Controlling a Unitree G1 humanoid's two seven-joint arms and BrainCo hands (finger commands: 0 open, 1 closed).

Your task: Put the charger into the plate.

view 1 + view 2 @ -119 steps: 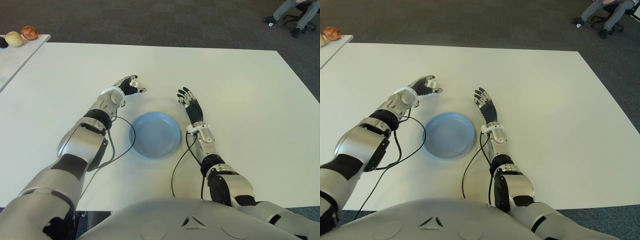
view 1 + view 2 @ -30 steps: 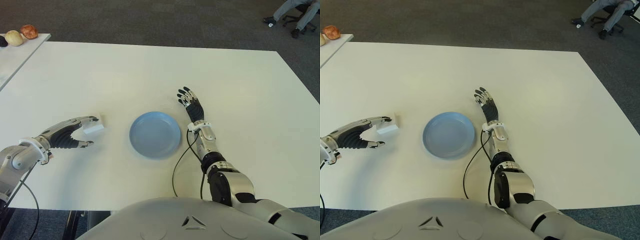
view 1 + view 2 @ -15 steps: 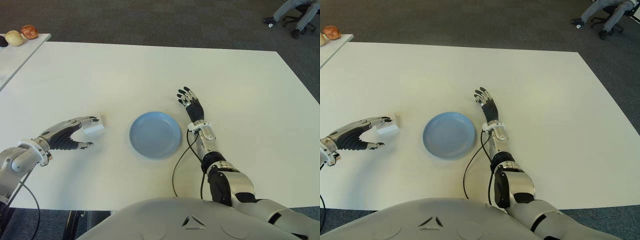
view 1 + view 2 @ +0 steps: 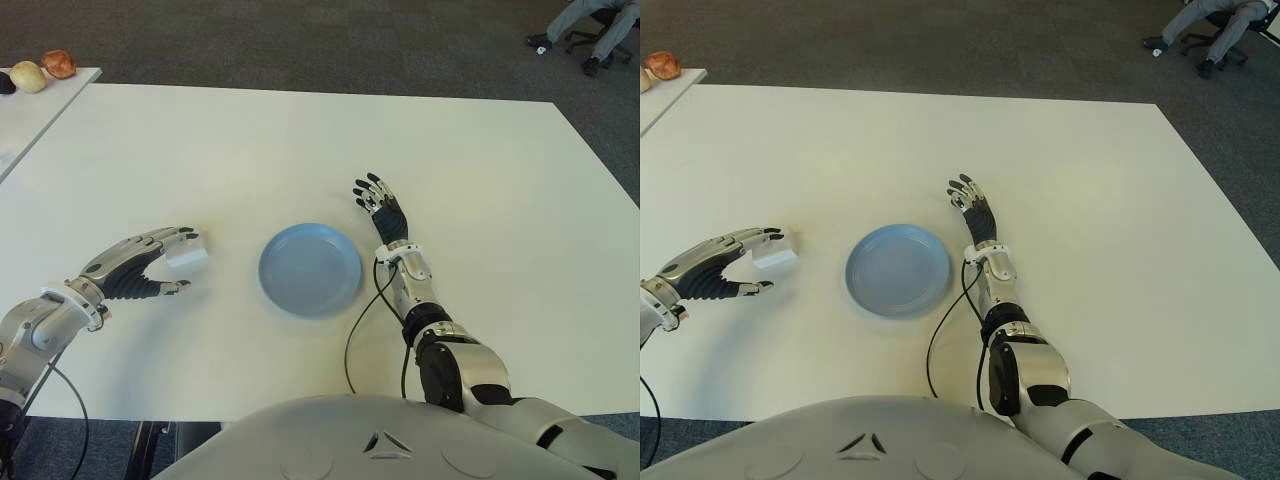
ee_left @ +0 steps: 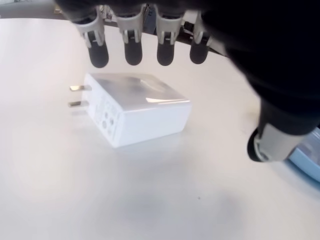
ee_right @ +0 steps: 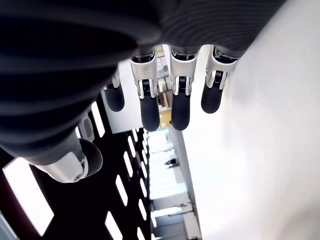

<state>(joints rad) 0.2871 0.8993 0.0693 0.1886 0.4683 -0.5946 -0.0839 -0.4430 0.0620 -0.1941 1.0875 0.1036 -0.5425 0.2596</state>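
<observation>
Charger (image 5: 135,107) sits on the table (image 4: 300,150), left of the plate (image 4: 310,268). My left wrist cam shows its two prongs; left hand (image 4: 135,265) fingers spread around it, not gripping. Plate's holding nothing. Right hand (image 4: 382,208) spread beside the plate's right.

A wide white table (image 4: 300,140) holds a round blue plate (image 4: 310,268) near its middle. A small white charger (image 4: 186,252) lies flat on the tabletop to the plate's left, apart from it, prongs pointing away from the plate.
</observation>
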